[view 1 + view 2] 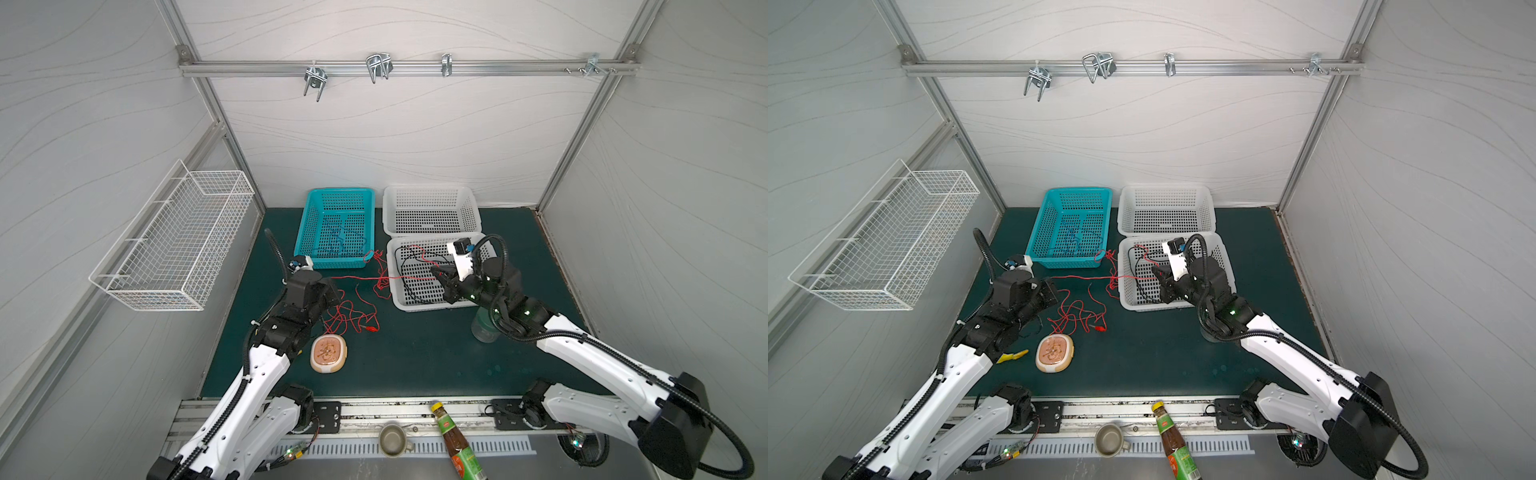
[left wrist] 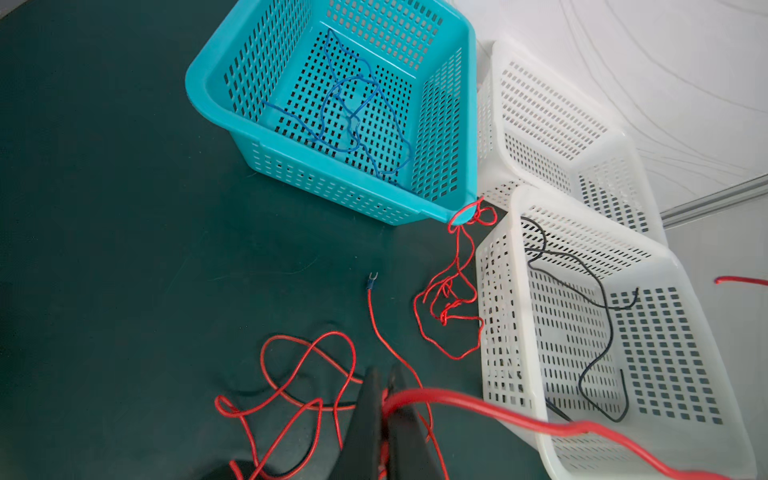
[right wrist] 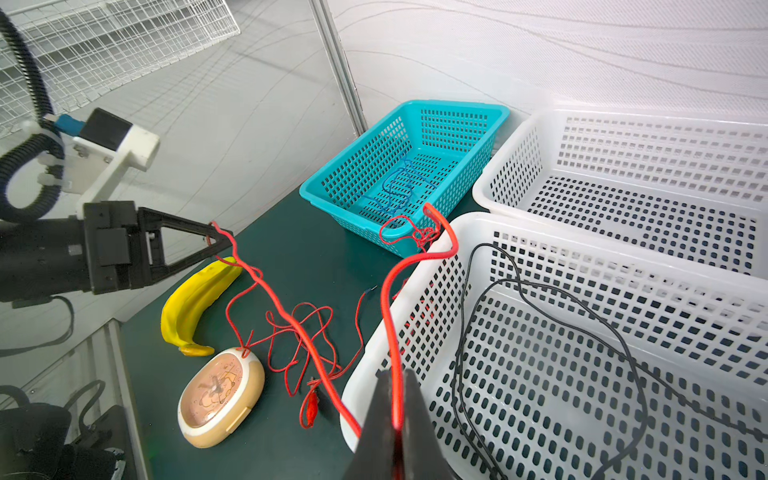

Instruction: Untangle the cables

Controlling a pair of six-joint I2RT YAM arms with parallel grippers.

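A thin red cable (image 1: 351, 316) lies tangled on the green mat. One strand of it (image 1: 361, 277) runs taut between my two grippers. My left gripper (image 1: 334, 280) (image 2: 384, 374) is shut on the red cable above the tangle. My right gripper (image 1: 435, 273) (image 3: 395, 374) is shut on the same cable over the near white basket (image 1: 419, 306). Another red loop hooks round a corner of the teal basket (image 2: 332, 166), with a knot (image 2: 446, 305) below it. A blue cable (image 2: 353, 108) lies in the teal basket. A black cable (image 3: 540, 291) lies in the near white basket.
A round beige clock (image 1: 328, 353) and a yellow banana (image 3: 195, 303) lie near the tangle. A second white basket (image 1: 432, 190) stands at the back. A wire basket (image 1: 178, 241) hangs on the left wall. A cup (image 1: 392, 438) and a bottle (image 1: 457, 444) sit at the front rail.
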